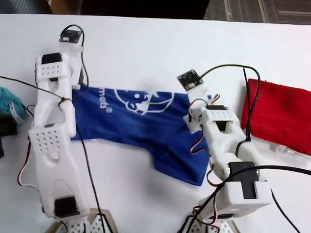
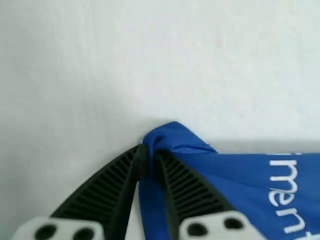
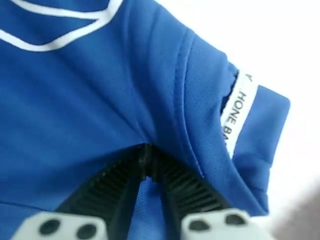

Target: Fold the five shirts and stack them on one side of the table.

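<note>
Teal cloth: a bunched teal cloth (image 1: 9,104) lay at the far left edge of the surface (image 1: 146,48), apart from the other garments.
Left pincer: the left pincer (image 2: 149,158) was clamped shut on the left corner of the blue shirt (image 1: 141,121), with a small peak of fabric bunched just past its tips.
Blue shirt: it was spread across the middle of the surface between the two arms, print up. One lobe trailed toward the near edge beside the right arm. It did not yet look neatly folded.
Right pincer: the right pincer (image 3: 148,156) was closed on the shirt's fabric near the collar seam and label, at the right end.
Red shirt: the red shirt (image 1: 282,114) lay flat at the right side, apart from the blue one. It probably marked where the stack would go.
Step in hand: most likely a two-point fold of the held edge.
Doing it well: both ends should rise together with the edge kept taut and be laid down square. Neither end should be released until the cloth rested flat. The trailing lobe might drag and wrinkle.
</note>
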